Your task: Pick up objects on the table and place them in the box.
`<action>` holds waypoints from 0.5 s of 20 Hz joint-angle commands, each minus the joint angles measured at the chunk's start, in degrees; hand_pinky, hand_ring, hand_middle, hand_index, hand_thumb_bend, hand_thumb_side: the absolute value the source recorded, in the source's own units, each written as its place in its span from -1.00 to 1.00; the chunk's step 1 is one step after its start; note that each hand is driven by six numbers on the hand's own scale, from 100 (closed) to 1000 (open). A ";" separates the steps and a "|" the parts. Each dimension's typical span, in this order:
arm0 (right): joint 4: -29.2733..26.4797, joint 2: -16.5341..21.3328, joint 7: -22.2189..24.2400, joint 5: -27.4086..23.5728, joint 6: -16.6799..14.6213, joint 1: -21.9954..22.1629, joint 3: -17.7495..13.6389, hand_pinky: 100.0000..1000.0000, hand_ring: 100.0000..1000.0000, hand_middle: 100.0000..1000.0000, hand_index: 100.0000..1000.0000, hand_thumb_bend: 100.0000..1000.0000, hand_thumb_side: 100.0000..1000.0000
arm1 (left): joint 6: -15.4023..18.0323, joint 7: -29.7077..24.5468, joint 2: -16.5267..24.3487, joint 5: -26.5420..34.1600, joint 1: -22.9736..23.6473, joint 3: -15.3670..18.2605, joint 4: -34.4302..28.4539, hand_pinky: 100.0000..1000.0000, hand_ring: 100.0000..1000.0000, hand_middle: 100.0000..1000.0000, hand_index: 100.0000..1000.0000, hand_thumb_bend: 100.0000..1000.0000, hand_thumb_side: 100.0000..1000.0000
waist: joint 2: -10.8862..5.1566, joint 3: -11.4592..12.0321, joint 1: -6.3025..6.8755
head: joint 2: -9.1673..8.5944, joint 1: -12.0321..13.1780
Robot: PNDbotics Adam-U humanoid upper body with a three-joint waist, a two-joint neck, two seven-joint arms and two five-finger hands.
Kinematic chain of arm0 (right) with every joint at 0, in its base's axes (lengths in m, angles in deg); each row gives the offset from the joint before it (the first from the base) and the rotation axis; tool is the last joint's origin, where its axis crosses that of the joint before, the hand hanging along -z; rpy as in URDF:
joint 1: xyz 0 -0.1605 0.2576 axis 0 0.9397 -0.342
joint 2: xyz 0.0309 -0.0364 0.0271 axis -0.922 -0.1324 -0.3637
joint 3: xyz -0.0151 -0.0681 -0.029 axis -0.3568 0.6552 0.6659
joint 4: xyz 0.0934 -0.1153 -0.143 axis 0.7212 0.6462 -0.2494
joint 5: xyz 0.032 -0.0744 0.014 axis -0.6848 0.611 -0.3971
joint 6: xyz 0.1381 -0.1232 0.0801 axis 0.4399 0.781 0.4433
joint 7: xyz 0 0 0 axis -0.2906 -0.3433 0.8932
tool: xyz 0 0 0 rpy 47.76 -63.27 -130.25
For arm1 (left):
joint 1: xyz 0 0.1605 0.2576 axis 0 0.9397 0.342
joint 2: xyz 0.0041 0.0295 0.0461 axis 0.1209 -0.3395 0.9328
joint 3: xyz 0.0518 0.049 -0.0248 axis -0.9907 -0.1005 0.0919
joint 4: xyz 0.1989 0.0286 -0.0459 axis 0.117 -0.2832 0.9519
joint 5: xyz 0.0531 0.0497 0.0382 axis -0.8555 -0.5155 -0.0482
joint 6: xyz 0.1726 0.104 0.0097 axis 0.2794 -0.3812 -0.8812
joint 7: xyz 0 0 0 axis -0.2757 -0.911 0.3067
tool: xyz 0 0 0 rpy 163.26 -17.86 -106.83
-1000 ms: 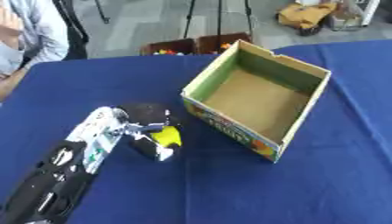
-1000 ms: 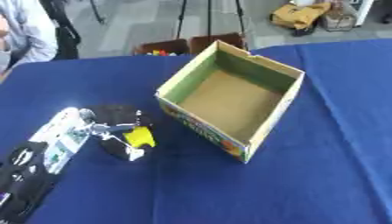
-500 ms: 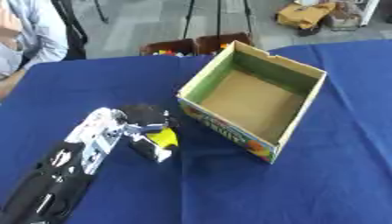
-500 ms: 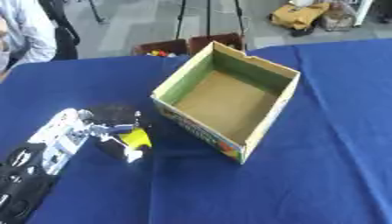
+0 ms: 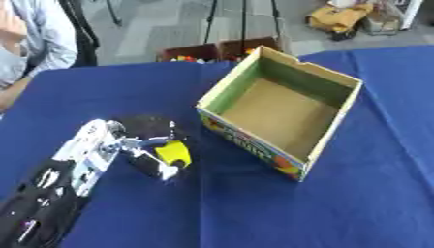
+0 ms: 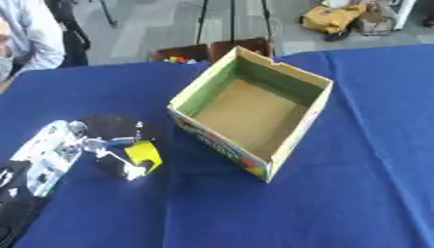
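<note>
My left hand (image 5: 127, 145) reaches in from the lower left, and its fingers are half open at a small yellow object (image 5: 174, 152) lying on the blue table. The open cardboard box (image 5: 284, 109), green inside its walls with a brown floor and a colourful printed side, stands a short way to the right of the hand. It holds nothing that I can see. My right hand shows in neither view.
A blue cloth covers the table (image 5: 356, 203). A person in a light shirt (image 5: 34, 38) sits at the far left edge. Beyond the table stands a brown crate (image 5: 216, 51) with small coloured items, and bags lie on the floor.
The background has not shifted, so the camera has not moved. My left hand by the yellow object stays in nearly the same spot beside the box.
</note>
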 commanded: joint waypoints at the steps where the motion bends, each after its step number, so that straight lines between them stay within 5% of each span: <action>1: -0.95 0.67 -0.27 0.35 -0.08 -0.54 -0.59 0.52 0.51 0.12 0.59 -1.00 -0.12 | 5.08 -4.56 2.21 0.71 -1.06 1.07 -2.26 -0.98 -0.26 0.31 0.82 -1.00 -0.09 | -0.70 -0.04 0.23 | -0.62 -0.05; 10: -0.95 0.60 -0.24 0.31 -0.02 -0.45 -0.57 0.53 0.51 0.11 0.59 -1.00 -0.11 | 4.25 -3.29 2.55 2.04 -1.06 1.72 -4.59 -0.97 -0.25 0.25 0.76 -1.00 -0.09 | -0.59 0.04 0.16 | -1.02 0.03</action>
